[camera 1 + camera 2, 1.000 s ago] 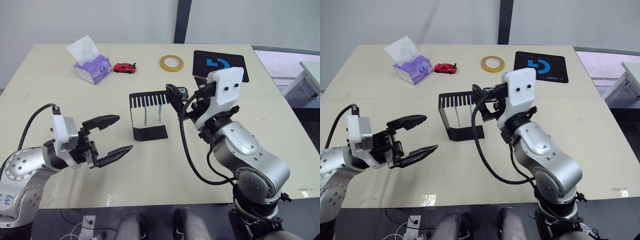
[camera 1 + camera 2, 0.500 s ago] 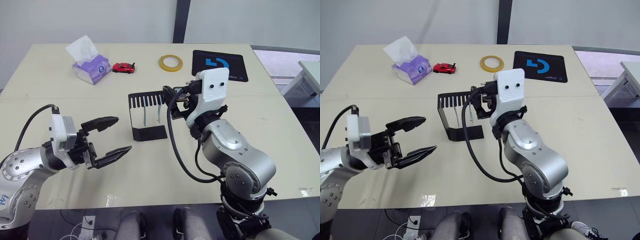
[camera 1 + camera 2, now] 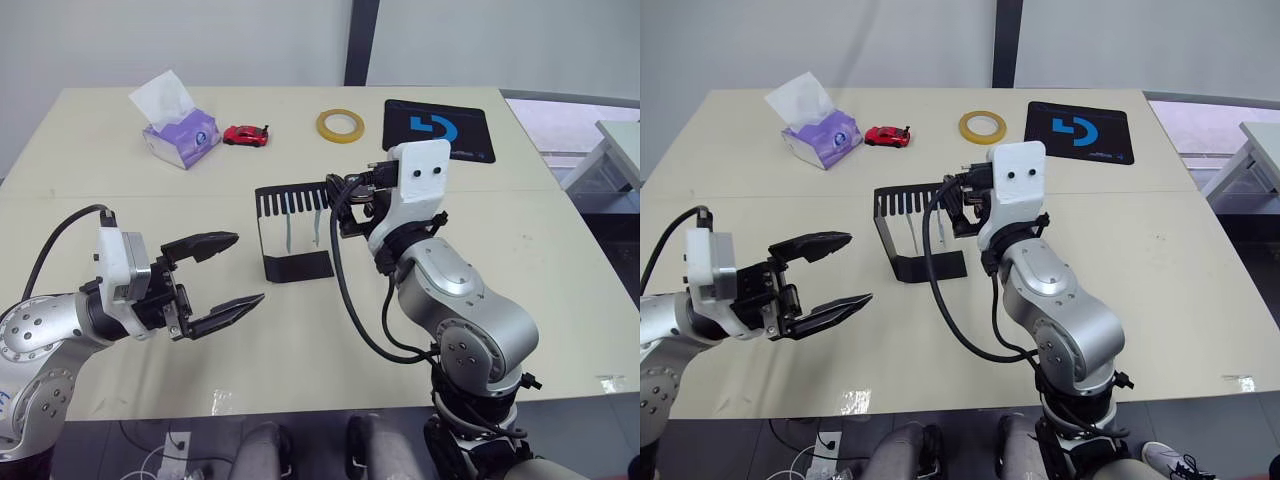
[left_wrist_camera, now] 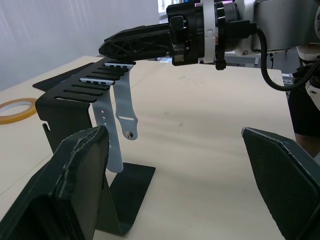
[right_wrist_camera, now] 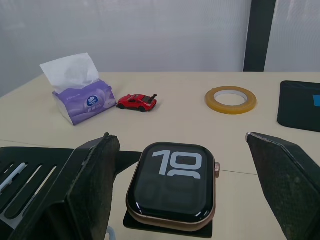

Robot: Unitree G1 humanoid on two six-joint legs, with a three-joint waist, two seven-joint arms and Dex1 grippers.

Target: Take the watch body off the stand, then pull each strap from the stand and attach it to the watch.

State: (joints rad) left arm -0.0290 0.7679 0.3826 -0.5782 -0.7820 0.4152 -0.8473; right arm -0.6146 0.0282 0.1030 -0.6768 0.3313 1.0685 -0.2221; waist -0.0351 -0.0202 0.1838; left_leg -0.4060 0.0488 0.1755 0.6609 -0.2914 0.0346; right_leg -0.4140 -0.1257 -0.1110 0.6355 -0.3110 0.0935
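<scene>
Watch body (image 5: 172,187) seated on stand (image 3: 293,225) top plate between spread-open right end effector (image 5: 182,200) fingers, 2 straps (image 4: 116,120) hanging beneath; left end effector (image 3: 225,275) released beside stand; likely light, stiff, slippery glass, best pinched by rim sides.
</scene>
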